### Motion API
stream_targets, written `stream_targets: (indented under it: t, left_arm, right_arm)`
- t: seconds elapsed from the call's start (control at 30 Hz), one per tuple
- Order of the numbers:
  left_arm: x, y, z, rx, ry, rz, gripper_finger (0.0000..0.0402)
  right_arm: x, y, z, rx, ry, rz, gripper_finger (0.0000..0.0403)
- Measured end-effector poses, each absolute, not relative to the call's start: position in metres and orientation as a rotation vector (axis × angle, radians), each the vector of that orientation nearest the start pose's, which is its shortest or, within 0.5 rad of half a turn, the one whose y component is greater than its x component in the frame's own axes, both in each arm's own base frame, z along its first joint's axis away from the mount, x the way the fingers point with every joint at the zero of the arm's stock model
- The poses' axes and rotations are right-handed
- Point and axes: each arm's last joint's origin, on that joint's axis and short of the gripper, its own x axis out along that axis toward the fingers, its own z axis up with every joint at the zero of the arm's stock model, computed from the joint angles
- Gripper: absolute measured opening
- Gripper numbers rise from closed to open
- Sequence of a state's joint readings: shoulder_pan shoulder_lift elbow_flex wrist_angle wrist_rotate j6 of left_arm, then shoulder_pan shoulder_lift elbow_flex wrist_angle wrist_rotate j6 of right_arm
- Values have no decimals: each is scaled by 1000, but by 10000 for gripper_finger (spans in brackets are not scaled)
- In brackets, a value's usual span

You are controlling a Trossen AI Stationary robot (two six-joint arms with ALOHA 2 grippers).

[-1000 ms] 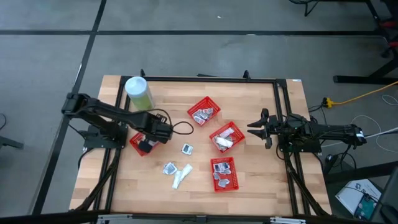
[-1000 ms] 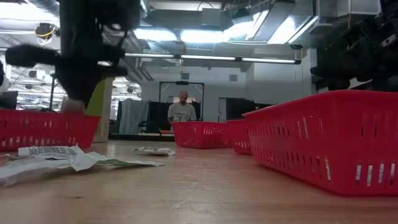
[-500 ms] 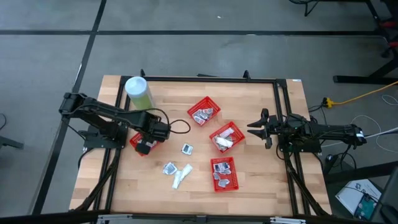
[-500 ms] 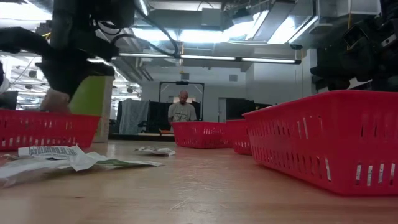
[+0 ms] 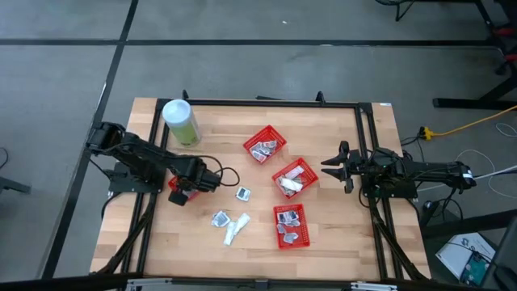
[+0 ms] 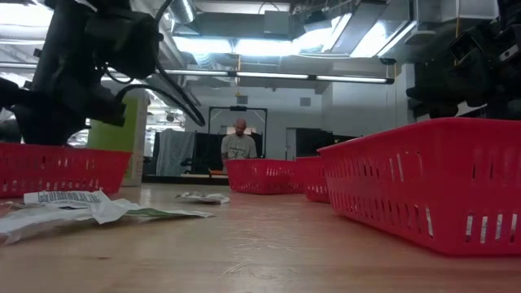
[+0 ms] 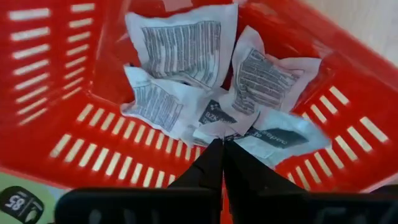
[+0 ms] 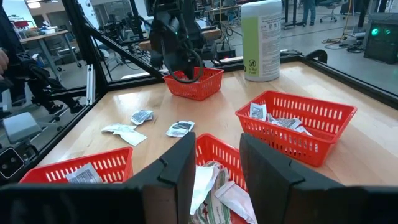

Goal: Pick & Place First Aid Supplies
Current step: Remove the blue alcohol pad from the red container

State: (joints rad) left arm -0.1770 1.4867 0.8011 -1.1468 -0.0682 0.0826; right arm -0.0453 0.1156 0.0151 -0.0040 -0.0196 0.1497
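Nearest the front edge of the desk (image 5: 331, 137), a red basket (image 5: 291, 225) is being occupied by several small packets. Just beside it, toward the left arm, a wrapped strip (image 5: 235, 229) and a loose packet (image 5: 219, 218) are being left lying flat on the bare wood, with a third loose packet (image 5: 242, 193) a little farther back.

Farther in, the left end effector (image 7: 222, 144) is being held over the left basket (image 7: 74, 74), its fingers pressed together and gripping nothing; their tips are being pointed down at the pile of white packets (image 7: 186, 87) lying inside, just above it, though contact cannot be told. At the same depth, on the right side of the desk, the right end effector (image 8: 214, 163) is being held with its fingers spread apart and empty, well apart from the loose supplies, facing a middle basket (image 5: 292, 178) that is being filled with more packets.

Farther back, another basket (image 5: 266, 145) with packets is being kept near the centre, and a pale-green canister (image 5: 181, 121) is standing upright at the far left corner.

Beyond the desk, a person (image 6: 238, 143) is being seen in the room.
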Motion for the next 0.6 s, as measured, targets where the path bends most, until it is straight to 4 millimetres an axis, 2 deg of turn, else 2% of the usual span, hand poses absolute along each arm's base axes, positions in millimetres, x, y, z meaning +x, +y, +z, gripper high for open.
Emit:
stream_targets:
  t: [0.23, 0.47, 0.6]
  left_arm:
    - [196, -33, 165, 283, 1817, -139, 60]
    - [199, -27, 166, 493, 1785, -23, 127]
    - [206, -24, 160, 386, 1713, -123, 134]
  right_arm:
    - [104, -4, 159, 153, 103, -34, 126]
    - [104, -4, 159, 153, 102, -33, 126]
    - [104, -4, 159, 153, 103, -34, 126]
